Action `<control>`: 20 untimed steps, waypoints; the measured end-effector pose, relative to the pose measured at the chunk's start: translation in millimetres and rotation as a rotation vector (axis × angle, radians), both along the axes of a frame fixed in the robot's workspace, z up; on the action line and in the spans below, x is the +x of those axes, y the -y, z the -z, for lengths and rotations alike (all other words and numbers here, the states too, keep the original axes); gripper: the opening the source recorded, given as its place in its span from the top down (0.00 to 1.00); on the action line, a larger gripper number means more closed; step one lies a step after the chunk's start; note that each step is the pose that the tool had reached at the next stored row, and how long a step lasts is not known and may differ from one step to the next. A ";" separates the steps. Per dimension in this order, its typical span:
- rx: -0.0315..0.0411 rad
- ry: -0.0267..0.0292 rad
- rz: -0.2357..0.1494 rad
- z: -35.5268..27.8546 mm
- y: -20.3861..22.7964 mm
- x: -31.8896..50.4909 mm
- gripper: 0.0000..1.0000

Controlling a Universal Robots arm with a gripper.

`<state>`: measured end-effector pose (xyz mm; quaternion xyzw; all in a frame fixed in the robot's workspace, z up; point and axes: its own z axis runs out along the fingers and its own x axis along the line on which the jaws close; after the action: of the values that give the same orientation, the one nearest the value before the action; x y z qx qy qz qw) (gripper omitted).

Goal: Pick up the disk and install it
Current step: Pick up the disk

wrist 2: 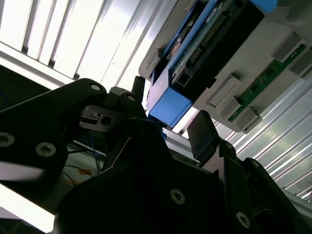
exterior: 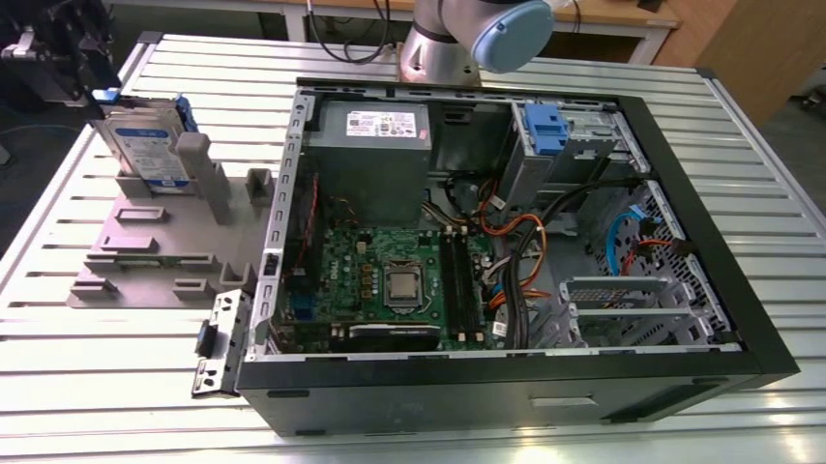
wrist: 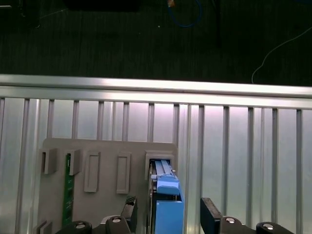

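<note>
Booth: Gripper point(wrist: 169, 205) spread wide, nothing clamped. In the first wrist view one finger point(wrist: 209, 215) stands off to one side of the blue rail point(wrist: 168, 192), and the other is close by the opposite side.
Floor: So it's straddling the disk point(wrist: 161, 168)?
Booth: Straddling, yes, and I can't see either pad touching it. The second wrist view says the same: rail end right between the tips, one pad clear of it.
Floor: And where's the disk sitting?
Booth: On edge in a slot of the grey rack point(exterior: 149, 246), out on the table point(exterior: 130, 387), at the exterior view's left. Label face showing, long axis running up toward the gripper.
Floor: So it lies straight ahead of the palm.
Booth: That's my read. Top end between the fingers, the rest running away down into the rack.
Floor: The case point(exterior: 768, 319)?
Booth: Open, well apart toward the exterior view's right, with a blue-latched bay point(exterior: 543, 130) in one corner. Disk not lifted yet, I'd say.
</note>
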<state>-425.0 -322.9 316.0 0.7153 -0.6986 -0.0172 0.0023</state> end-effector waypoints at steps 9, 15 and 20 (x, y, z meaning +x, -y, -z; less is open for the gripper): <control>0.0000 0.0001 0.000 3.3 0.0 0.0 0.52; 0.0000 0.0000 0.000 8.5 0.0 0.0 0.52; 0.0000 -0.0001 0.000 12.8 0.0 0.0 0.52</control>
<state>-425.0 -322.9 303.3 0.7153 -0.6986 -0.0172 0.0023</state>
